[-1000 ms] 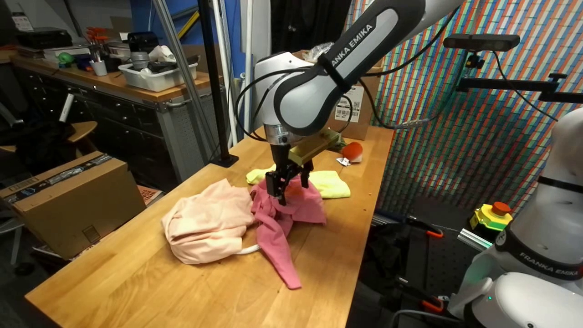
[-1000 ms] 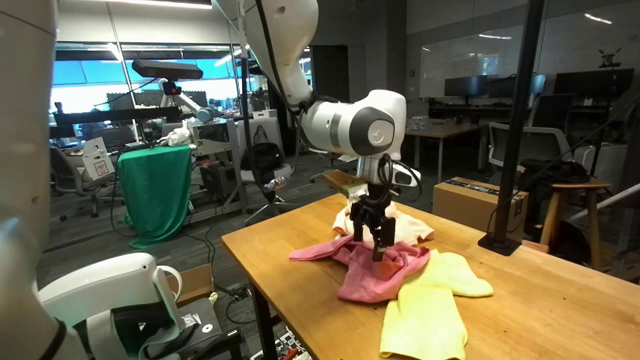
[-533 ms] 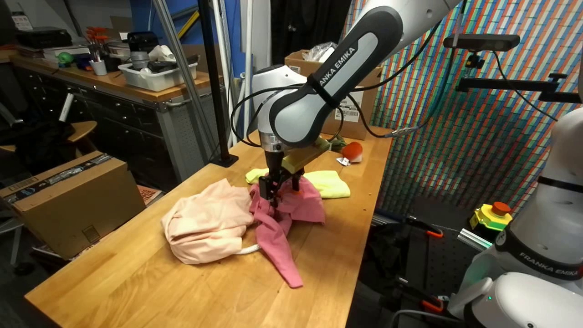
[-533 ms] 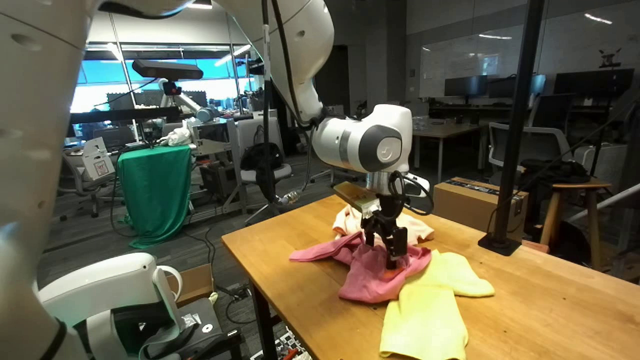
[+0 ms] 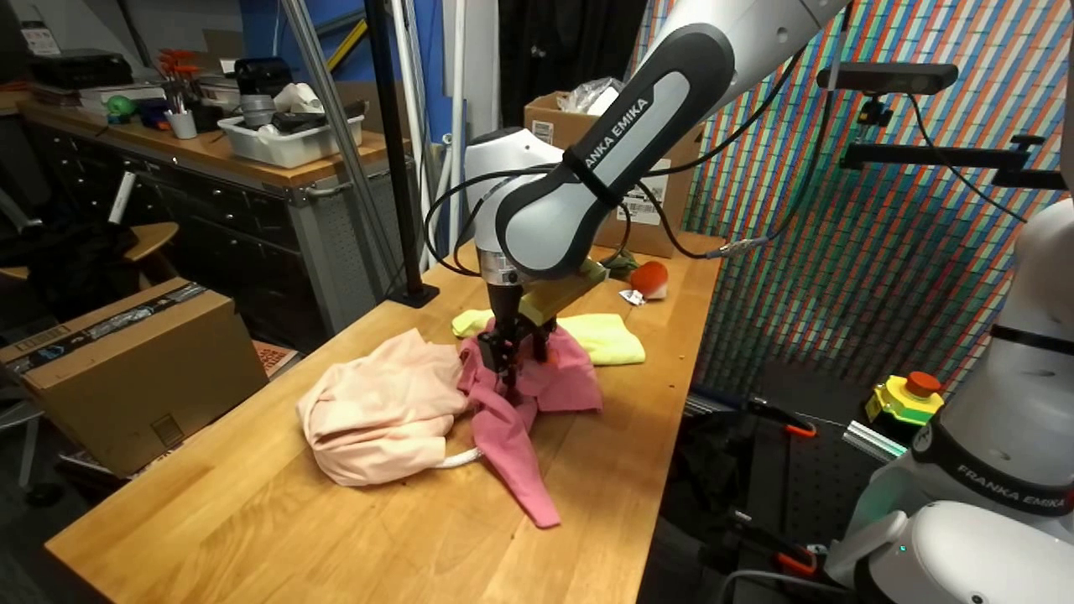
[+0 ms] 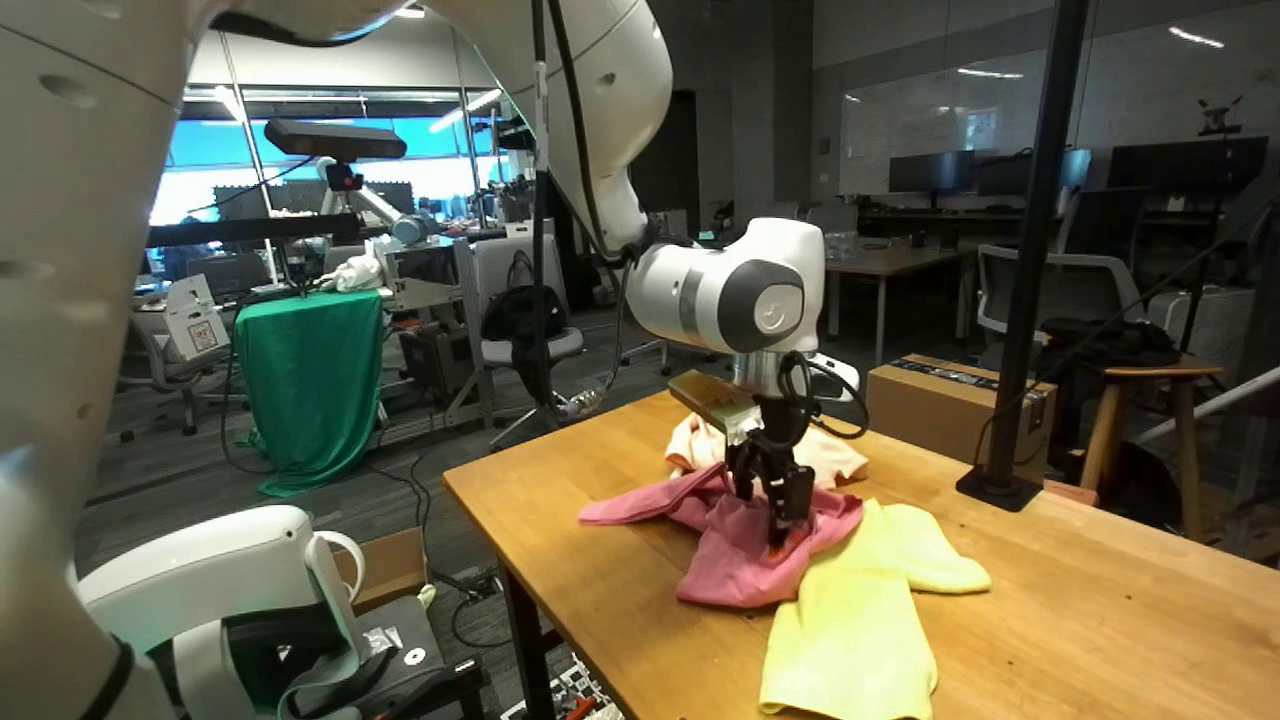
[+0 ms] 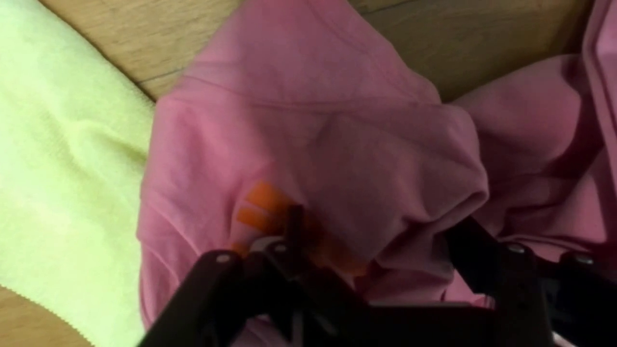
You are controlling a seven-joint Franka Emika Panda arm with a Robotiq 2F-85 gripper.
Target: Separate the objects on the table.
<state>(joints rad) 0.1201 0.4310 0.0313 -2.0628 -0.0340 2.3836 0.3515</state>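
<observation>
Under the fabric is the counter point(image 5: 604, 503), and a descent too deep could press hard against it. The beige cloth point(image 5: 382, 411) touches the pink cloth point(image 6: 730, 570), which lies in the middle, so a sideways pull could drag both together. The yellow-green cloth point(image 6: 850, 640) could come along too, because the pink one seems to lie over its edge. The pink cloth itself could slip away, if only a shallow pinch is taken. Last, the white cord point(image 5: 461, 460) goes from the beige cloth to the pink one; its further end is hidden, so it might get caught without notice.

The arm point(image 5: 671, 92) reaches over the counter and slopes down, with its wrist point(image 6: 755, 372) almost vertical. The pincer point(image 7: 376, 231) points downward and is not clenched: its fingers point(image 7: 472, 255) stand apart at the pink cloth, one upon the orange patch point(image 7: 265, 195), the other beside a fold point(image 7: 453, 183).
</observation>
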